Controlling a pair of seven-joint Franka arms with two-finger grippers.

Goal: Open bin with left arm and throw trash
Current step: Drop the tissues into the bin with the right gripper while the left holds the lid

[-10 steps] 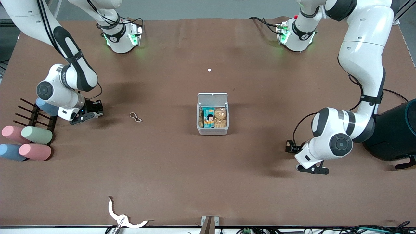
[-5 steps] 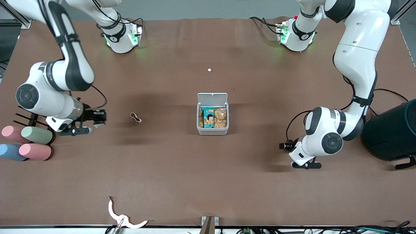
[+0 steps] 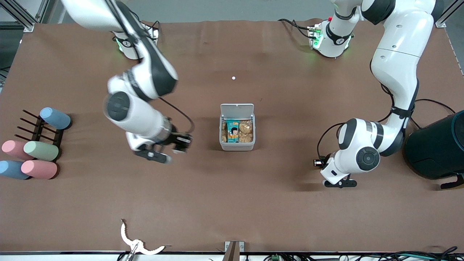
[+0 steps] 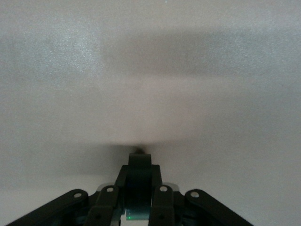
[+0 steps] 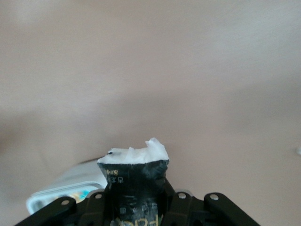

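The bin (image 3: 237,145) stands mid-table with its white lid (image 3: 237,108) hinged up and open; a teal packet and snack bags lie inside. My right gripper (image 3: 159,157) is over the table beside the bin, toward the right arm's end. It is shut on the black packet (image 5: 134,181), which has white print and a torn white top. A corner of the bin (image 5: 56,194) also shows in the right wrist view. My left gripper (image 3: 339,183) is low over bare table toward the left arm's end, shut and empty (image 4: 139,162). The rubber band and the tape roll are out of sight.
A large dark teal round container (image 3: 438,148) stands at the left arm's end. A black rack (image 3: 38,130) with pastel cylinders (image 3: 40,150) is at the right arm's end. A white curved, branching piece lies at the front edge, and a white dot (image 3: 233,78) lies farther back.
My right arm has swung from beside the rack across to beside the bin, carrying the packet, and now covers the rubber band's spot. My left gripper has shifted slightly toward the middle.
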